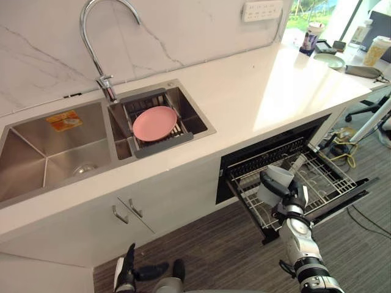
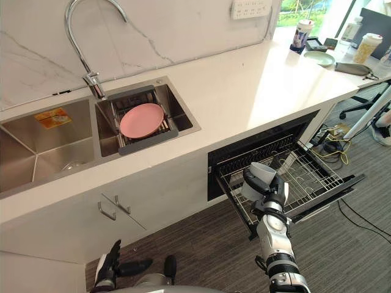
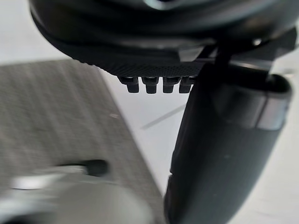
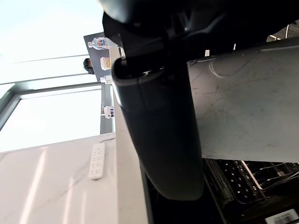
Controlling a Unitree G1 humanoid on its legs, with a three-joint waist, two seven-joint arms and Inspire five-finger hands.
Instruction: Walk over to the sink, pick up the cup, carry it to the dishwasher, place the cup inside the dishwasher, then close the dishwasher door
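A pale grey cup (image 1: 274, 183) is tilted just above the front left corner of the pulled-out wire rack (image 1: 327, 174) of the dishwasher (image 1: 269, 149). My right hand (image 1: 288, 200) is shut on the cup from the side. In the right wrist view the dark thumb (image 4: 163, 130) lies across the cup's pale wall (image 4: 243, 107). The dishwasher door (image 1: 357, 192) hangs open under the rack. The double sink (image 1: 55, 152) is at the left. My left hand (image 1: 125, 273) hangs low near the floor with straight fingers, holding nothing.
A pink plate (image 1: 155, 123) lies in a drainer basket in the right sink bowl, under the tall tap (image 1: 101, 55). The white counter (image 1: 269, 85) carries cups and a plate at its far end. Cabinet handles (image 1: 127, 212) stick out below the sink.
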